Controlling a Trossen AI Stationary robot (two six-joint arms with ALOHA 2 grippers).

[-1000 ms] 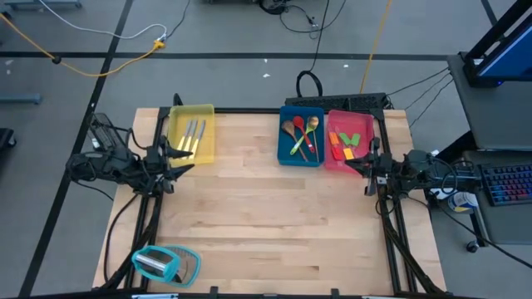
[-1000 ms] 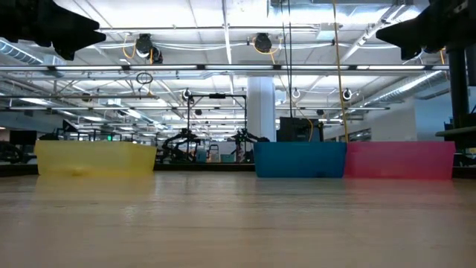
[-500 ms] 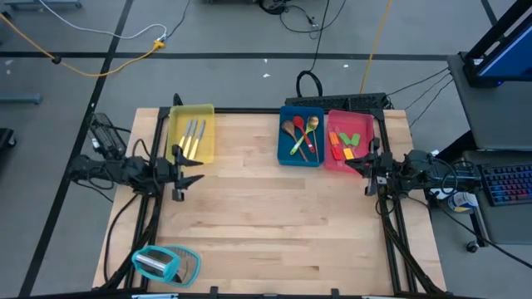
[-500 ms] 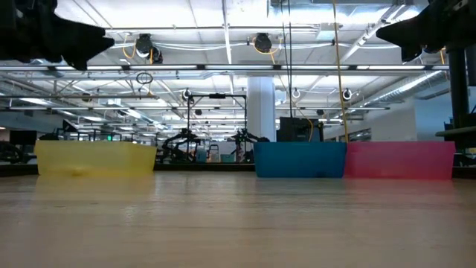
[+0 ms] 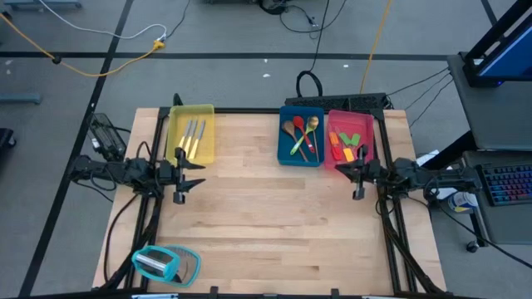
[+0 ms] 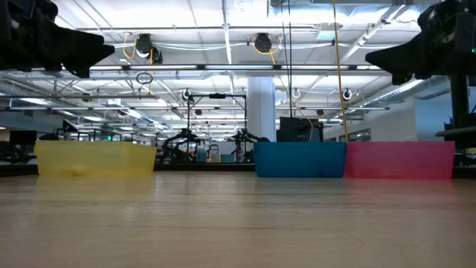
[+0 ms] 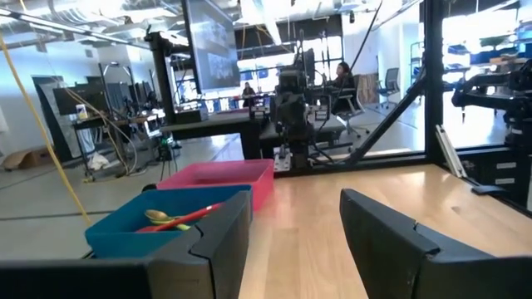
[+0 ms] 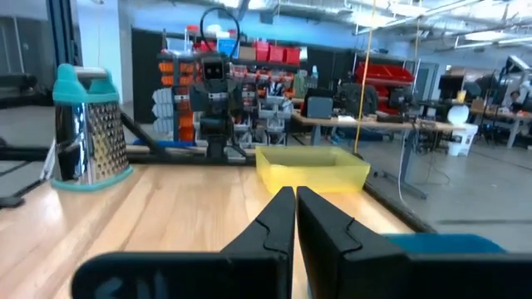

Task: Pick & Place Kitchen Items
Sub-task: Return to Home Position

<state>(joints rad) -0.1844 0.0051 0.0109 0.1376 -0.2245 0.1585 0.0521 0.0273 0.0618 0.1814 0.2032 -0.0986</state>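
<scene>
Overhead, slim silver cutlery [image 5: 193,135] lies inside the rectangular yellow tray [image 5: 205,152].

**Three bright trays on pale wood**

Upper left in the high view, the yellow tray [image 5: 191,108] holds silver cutlery [image 5: 193,137]. At upper centre, the blue tray [image 5: 301,109] holds brown, red, gold and green spoons [image 5: 301,137]. The pink tray [image 5: 349,114] beside it holds orange, yellow and green spatulas [image 5: 345,144]. The table [image 5: 274,216] is pale, streaked wood grain. At lower left, the grater [image 5: 162,264] is teal, with silvery metal dotted with holes. The left gripper [image 5: 193,173] and right gripper [image 5: 347,169] are black.
</scene>
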